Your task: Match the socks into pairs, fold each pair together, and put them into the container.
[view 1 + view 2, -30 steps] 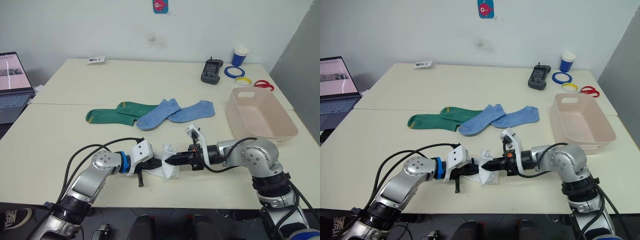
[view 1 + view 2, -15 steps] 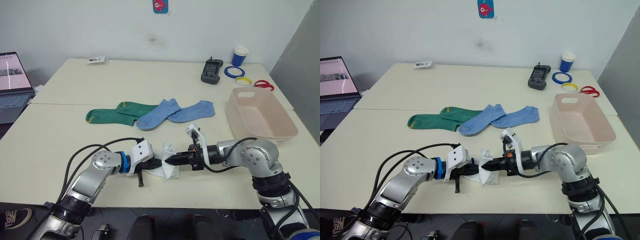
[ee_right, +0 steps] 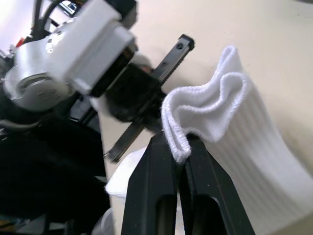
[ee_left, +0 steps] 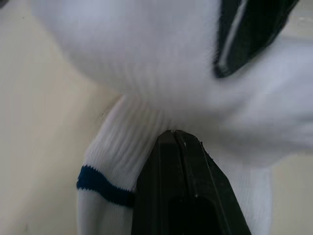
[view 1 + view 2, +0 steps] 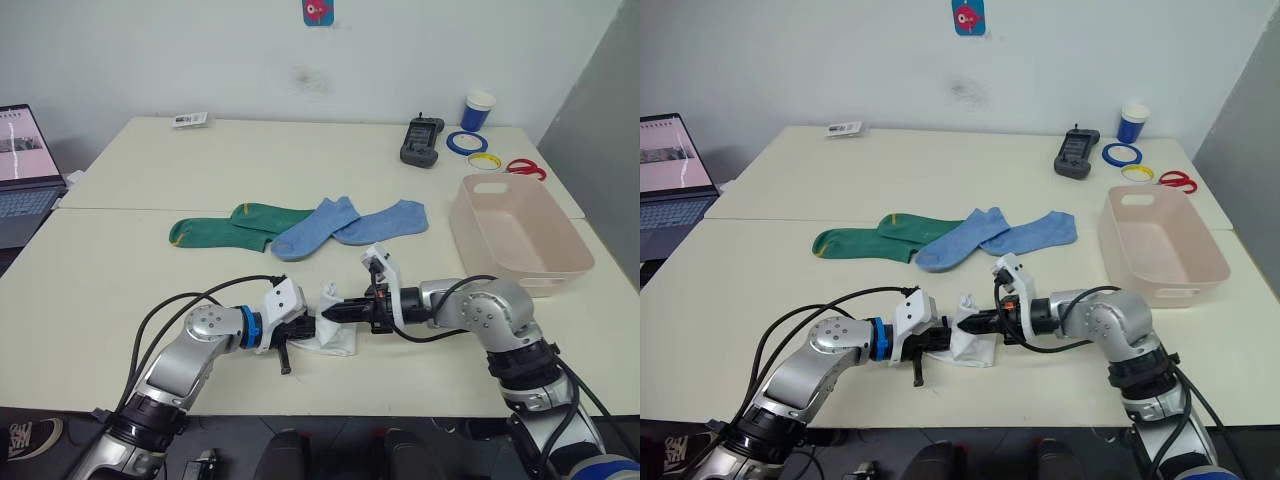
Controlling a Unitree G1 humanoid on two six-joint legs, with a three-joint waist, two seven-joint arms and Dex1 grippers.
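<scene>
A pair of white socks [image 5: 336, 336] lies bunched near the table's front edge, between my two grippers. My left gripper [image 5: 307, 328] is shut on its lower fold, next to a dark blue band [image 4: 100, 182]. From the other side my right gripper [image 3: 178, 145] is shut on the raised ribbed cuff [image 3: 215, 105]. Two green socks [image 5: 228, 226] and two light blue socks [image 5: 352, 224] lie flat, overlapping, at mid-table. The pale pink container [image 5: 512, 236] stands to the right with nothing in it.
At the far right of the table are a black handset [image 5: 421, 140], a blue cup [image 5: 478, 110], tape rolls [image 5: 466, 142] and red scissors [image 5: 527, 168]. A laptop [image 5: 22, 170] sits off the left edge. A seam [image 5: 120, 209] runs between the two tabletops.
My right gripper has moved a little to the left with the cuff, closer to the left gripper. The white socks are bunched tighter. The left arm has hardly moved.
</scene>
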